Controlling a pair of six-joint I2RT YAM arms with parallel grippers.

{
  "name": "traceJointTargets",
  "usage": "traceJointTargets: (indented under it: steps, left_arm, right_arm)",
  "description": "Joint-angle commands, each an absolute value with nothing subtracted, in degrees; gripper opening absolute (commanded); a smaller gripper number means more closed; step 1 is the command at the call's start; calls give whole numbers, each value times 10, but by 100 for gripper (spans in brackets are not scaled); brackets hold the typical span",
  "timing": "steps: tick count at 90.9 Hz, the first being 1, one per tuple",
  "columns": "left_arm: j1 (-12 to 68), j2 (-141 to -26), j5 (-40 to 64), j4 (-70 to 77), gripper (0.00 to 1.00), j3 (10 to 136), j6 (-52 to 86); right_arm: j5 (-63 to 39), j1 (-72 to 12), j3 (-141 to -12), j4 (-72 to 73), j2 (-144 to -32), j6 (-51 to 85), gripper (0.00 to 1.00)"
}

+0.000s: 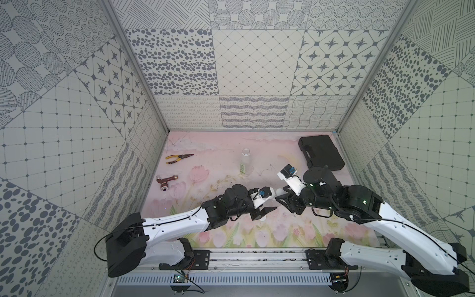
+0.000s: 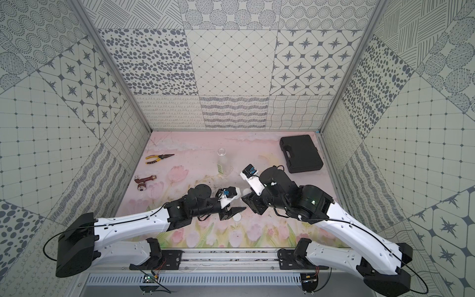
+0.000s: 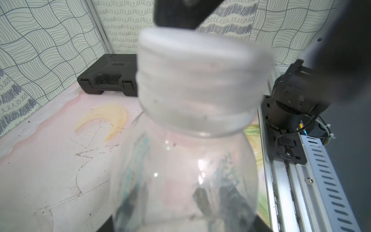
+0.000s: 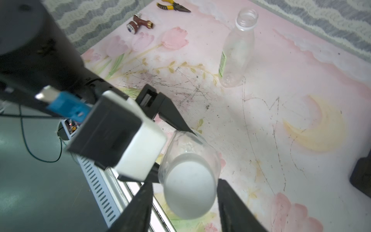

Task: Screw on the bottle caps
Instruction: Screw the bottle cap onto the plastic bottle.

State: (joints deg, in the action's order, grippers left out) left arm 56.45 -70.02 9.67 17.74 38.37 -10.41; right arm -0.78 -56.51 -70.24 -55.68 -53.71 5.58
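Robot test cell, laboratory type. Patterned panels (image 1: 254, 64) on aluminium posts (image 1: 134, 64) enclose three sides. Two arms (image 1: 174, 223) are bolted to a rail (image 1: 257, 259) at the frame's bottom edge, above a slotted cable duct (image 1: 244, 279). A floral mat (image 1: 218, 154) covers the floor, with pliers (image 1: 178, 158) at its upper left and a tool case (image 1: 321, 153) at its upper right.

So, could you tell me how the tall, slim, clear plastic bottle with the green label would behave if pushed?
The tall bottle looks empty and stands uncapped on a narrow base, so it would probably tip easily. Its round body would likely roll once down; the clear walls may dent if squeezed.
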Motion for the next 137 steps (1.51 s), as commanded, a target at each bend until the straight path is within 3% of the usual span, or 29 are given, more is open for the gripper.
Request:
traceJointTargets:
  steps: [1, 25, 51, 137]
  left_arm:
    - [564, -672, 167, 160, 46, 375, -88]
    - [564, -647, 226, 126, 46, 375, -87]
    - [564, -657, 258, 143, 46, 376, -74]
    - [564, -617, 137, 218, 45, 334, -53]
  right_arm:
    - [-76, -568, -695, -524, -483, -30, 72]
    - [-103, -568, -706, -552, -491, -94, 75]
    - [-77, -568, -700, -510, -512, -65, 69]
    - [-24, -574, -605, -346, -499, 93, 52]
